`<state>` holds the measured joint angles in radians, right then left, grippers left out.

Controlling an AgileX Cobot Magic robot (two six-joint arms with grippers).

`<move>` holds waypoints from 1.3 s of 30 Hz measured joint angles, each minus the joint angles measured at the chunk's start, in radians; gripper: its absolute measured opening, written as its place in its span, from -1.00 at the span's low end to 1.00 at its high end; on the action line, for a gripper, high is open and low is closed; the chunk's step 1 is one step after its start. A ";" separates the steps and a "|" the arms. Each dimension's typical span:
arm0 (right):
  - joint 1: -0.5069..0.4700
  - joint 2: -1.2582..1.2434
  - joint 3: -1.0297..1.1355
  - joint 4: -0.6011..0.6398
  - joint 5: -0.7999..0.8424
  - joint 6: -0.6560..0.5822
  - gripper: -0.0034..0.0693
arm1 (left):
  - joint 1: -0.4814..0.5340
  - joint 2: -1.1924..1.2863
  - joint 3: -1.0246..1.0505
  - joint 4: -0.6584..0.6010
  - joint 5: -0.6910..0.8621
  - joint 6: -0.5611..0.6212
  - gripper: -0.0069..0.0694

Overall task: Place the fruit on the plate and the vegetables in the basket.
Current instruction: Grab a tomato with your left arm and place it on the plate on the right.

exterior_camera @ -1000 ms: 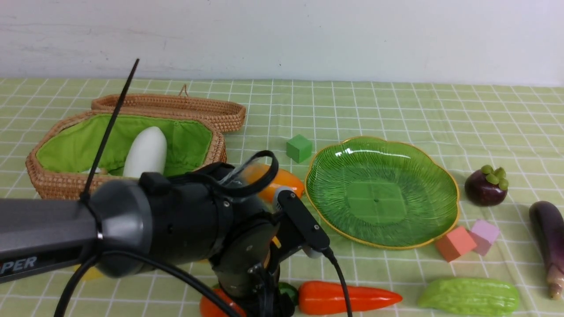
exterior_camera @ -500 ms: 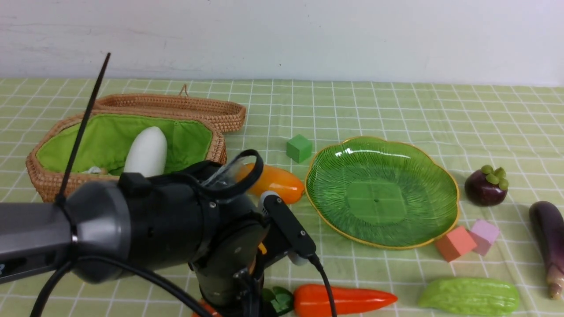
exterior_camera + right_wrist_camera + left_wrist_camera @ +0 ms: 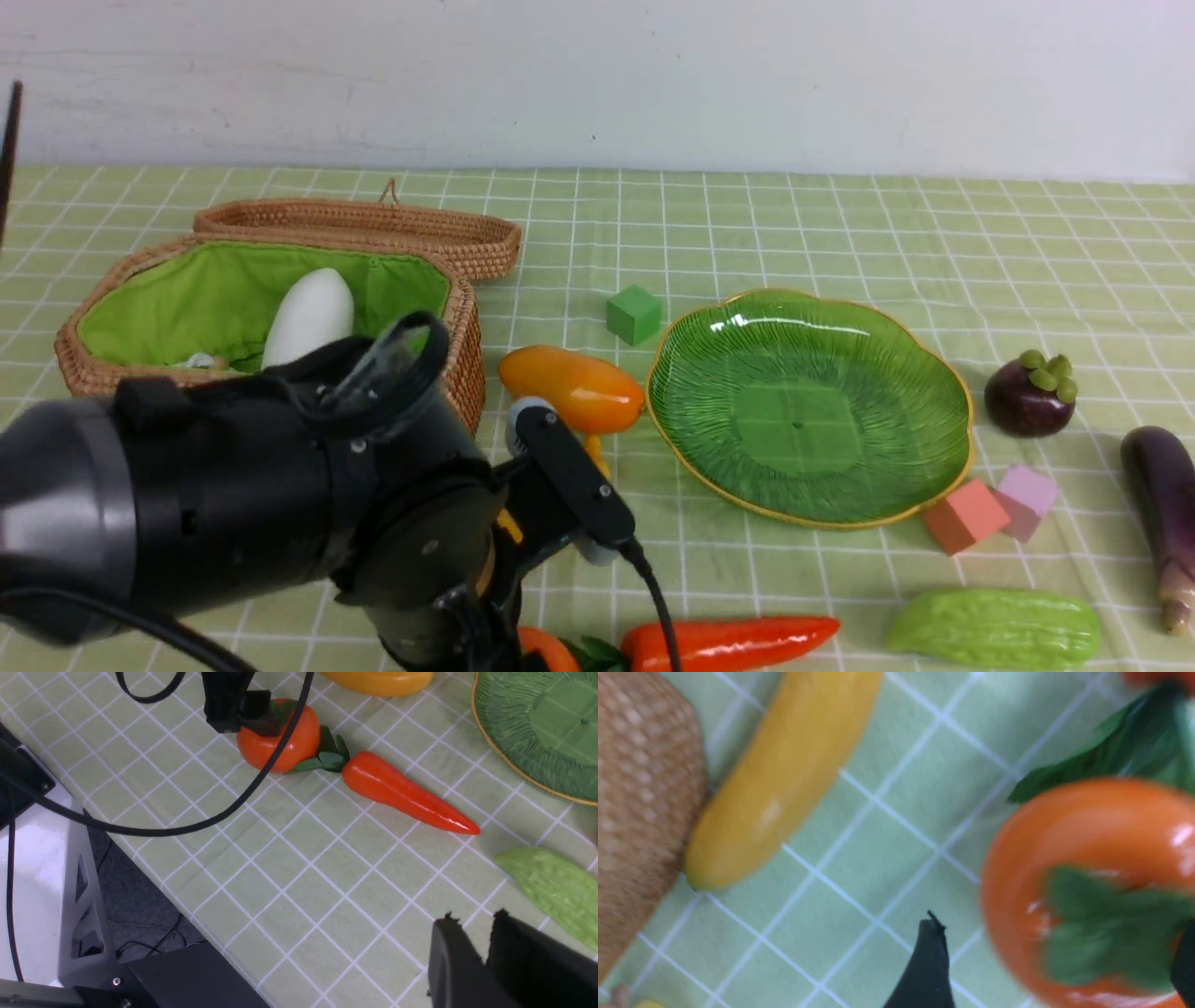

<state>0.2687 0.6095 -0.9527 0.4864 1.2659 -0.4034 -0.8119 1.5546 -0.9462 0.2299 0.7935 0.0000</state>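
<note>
- Here, at the near edge of the checked tablecloth (image 3: pixel 597 233), my left gripper (image 3: pixel 243 723) hangs over the persimmon (image 3: pixel 285 746). Its jaws are spread wide, with one finger (image 3: pixel 924 966) over the fruit and the other off to its side.
- The persimmon sits on the cloth with its leaf cap up, touching the green leaves of the carrot (image 3: pixel 402 793), which lies flat and points away from it.
- The banana (image 3: pixel 784 774) lies close by, one end just beside the woven wall of the basket (image 3: pixel 93 378).
- The basket stands open on my left, with the white gourd (image 3: pixel 308 317) leaning on its green lining; the lid (image 3: pixel 373 229) rests behind it.
- The mango (image 3: pixel 569 387) lies on the cloth between the basket and the plate (image 3: pixel 709 439), near the plate's gold rim.
- To the right of the plate, the mangosteen (image 3: pixel 1027 397), the eggplant (image 3: pixel 1162 504) and the bitter gourd (image 3: pixel 994 630) all lie on the cloth.
- The green cube (image 3: pixel 634 314) sits behind the mango; the orange cube (image 3: pixel 963 515) and pink cube (image 3: pixel 1027 499) touch each other just beside the plate's near right rim.
- My right gripper (image 3: pixel 475 919) hangs above the cloth near the bitter gourd, its jaws drawn together to a narrow slit and pinching nothing.
</note>
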 joint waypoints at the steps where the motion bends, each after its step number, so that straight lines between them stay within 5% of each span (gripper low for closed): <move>1: 0.000 0.000 0.000 0.000 0.000 -0.002 -0.55 | 0.000 -0.002 0.017 -0.005 -0.007 0.000 0.83; 14: 0.000 0.000 0.000 0.000 0.000 -0.003 -0.56 | 0.000 -0.043 0.100 0.029 -0.198 0.058 0.71; 25: 0.000 0.000 0.000 0.000 0.000 -0.006 -0.56 | 0.000 -0.202 0.112 -0.031 -0.104 0.075 0.70; 32: 0.000 0.000 0.000 0.000 0.000 -0.006 -0.55 | 0.000 -0.261 0.197 -0.260 -0.177 0.307 0.70; 39: 0.000 0.000 0.000 0.001 0.000 -0.006 -0.53 | 0.000 -0.211 0.275 -0.293 -0.329 0.398 0.70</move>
<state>0.2687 0.6095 -0.9527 0.4872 1.2659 -0.4094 -0.8119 1.3432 -0.6707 -0.0627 0.4648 0.3984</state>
